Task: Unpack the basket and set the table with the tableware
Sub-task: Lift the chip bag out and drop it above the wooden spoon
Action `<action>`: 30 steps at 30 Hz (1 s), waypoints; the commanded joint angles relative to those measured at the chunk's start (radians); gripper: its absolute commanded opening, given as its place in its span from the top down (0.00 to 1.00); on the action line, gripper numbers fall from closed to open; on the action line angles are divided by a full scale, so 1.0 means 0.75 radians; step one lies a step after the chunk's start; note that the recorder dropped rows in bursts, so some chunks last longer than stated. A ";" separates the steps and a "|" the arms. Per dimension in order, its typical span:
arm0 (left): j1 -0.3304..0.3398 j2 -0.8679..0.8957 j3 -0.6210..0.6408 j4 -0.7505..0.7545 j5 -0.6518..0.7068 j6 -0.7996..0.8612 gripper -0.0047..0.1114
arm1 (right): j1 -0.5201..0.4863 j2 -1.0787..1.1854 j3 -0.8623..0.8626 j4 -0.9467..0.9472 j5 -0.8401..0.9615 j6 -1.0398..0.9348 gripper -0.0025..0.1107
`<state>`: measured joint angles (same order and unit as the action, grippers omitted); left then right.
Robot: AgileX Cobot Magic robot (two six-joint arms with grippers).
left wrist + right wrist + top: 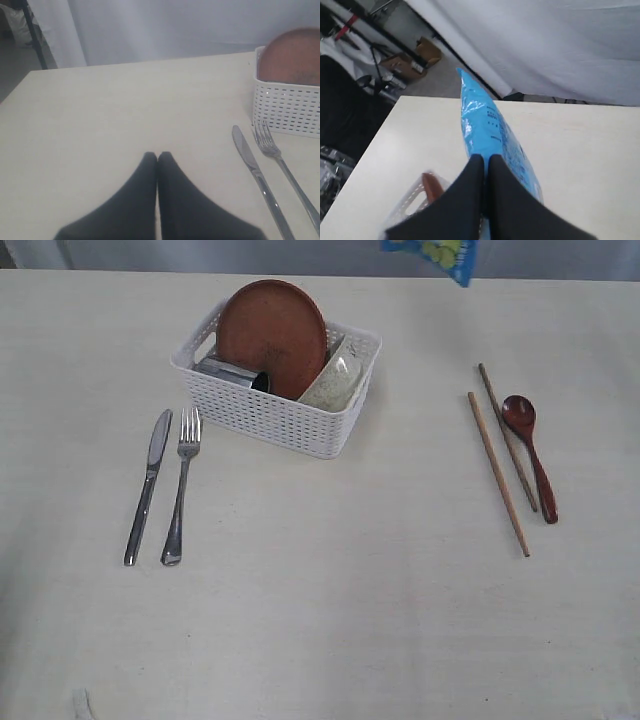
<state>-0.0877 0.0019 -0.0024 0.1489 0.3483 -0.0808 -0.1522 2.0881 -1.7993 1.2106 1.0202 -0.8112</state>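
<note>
The right gripper (484,161) pinches the shiny blue plastic chip bag (487,120) by one thin edge, seemingly above the far side of the pale cream desk (320,620). If the film slips, the bag could drop onto the white lattice plastic basket (285,425) at far centre and topple its leaning round brown plate (272,335). The left gripper (157,156) is closed and empty.

The blue bag (440,254) is cut off by the exterior view's top edge; the plate (272,335) hides part of the mug (228,371) and bowl (337,385)

Shiny steel knife (148,485) and fork (181,485), matt plastic lattice basket (270,415), bare wooden chopsticks (498,475), glossy blue bag (490,125).
</note>
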 commanded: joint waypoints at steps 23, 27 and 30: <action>-0.008 -0.003 0.003 0.006 -0.001 -0.003 0.96 | -0.268 0.243 -0.005 -0.564 -0.014 0.554 0.73; -0.008 -0.003 0.003 0.006 -0.001 -0.003 0.96 | -0.301 0.203 -0.013 -0.548 -0.011 0.550 0.49; -0.008 -0.003 0.003 0.006 -0.001 -0.003 0.96 | -0.306 0.170 -0.038 -0.423 0.028 0.459 0.48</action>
<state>-0.0877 0.0019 -0.0024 0.1489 0.3483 -0.0808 -0.3758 2.2501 -1.8080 0.8102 1.0129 -0.4122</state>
